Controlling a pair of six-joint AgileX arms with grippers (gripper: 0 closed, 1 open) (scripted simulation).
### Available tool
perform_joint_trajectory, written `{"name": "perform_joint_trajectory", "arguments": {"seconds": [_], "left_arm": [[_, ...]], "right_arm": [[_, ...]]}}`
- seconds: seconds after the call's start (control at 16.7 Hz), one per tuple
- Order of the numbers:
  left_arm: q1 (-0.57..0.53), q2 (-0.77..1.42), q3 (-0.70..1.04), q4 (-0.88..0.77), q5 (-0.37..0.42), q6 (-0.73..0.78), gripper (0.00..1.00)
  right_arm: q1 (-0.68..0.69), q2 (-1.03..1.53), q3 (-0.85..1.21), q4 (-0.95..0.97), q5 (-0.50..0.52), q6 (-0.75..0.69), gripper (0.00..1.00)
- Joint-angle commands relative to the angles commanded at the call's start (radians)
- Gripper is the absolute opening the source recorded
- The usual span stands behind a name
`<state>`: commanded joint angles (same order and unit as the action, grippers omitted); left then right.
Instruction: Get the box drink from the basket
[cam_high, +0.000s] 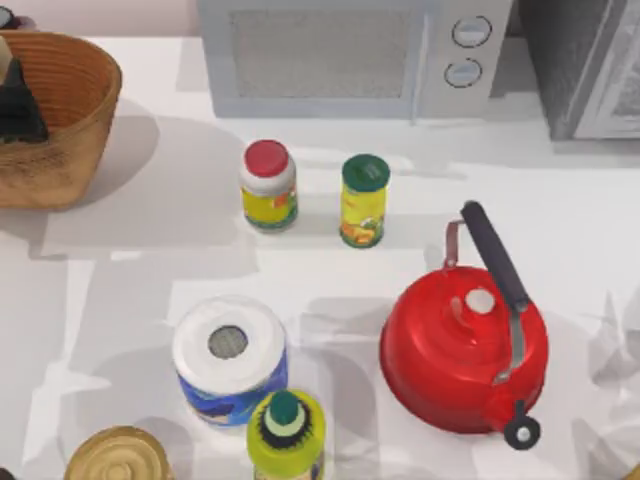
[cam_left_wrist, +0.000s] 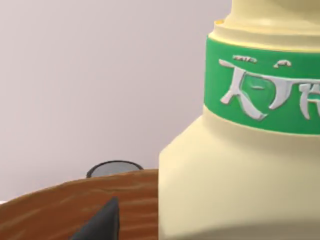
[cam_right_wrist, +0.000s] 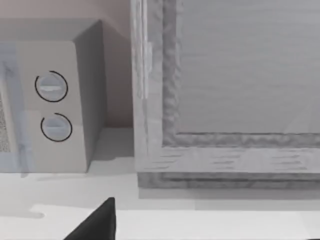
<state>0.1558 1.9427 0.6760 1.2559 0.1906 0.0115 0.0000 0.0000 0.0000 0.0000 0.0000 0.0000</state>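
Over the basket at table's left, left gripper beside box drink; grip unclear.

Open table between basket, jar.

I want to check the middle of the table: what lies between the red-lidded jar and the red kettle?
In the top view, a green-capped yellow can stands between the red-lidded jar and the red kettle, beside the jar.

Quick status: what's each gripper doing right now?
Left gripper: in the wicker basket, by the cream-yellow drink carton; grip cannot be told.
Right gripper: holding nothing.
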Motion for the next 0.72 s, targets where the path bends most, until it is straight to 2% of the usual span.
{"name": "perform_joint_trajectory", "arguments": {"seconds": [0.36,0.66,0.72], "left_arm": [[-0.016,0.084,0.141,-0.056,-0.014,-0.001,1.00],[-0.017,0.091,0.153,-0.061,-0.016,-0.001,1.00],[-0.017,0.091,0.153,-0.061,-0.016,-0.001,0.92]], "right_arm": [[0.000,0.000,0.000,0.000,0.000,0.000,1.00],[0.000,0.000,0.000,0.000,0.000,0.000,1.00],[0.000,0.000,0.000,0.000,0.000,0.000,1.00]]}}
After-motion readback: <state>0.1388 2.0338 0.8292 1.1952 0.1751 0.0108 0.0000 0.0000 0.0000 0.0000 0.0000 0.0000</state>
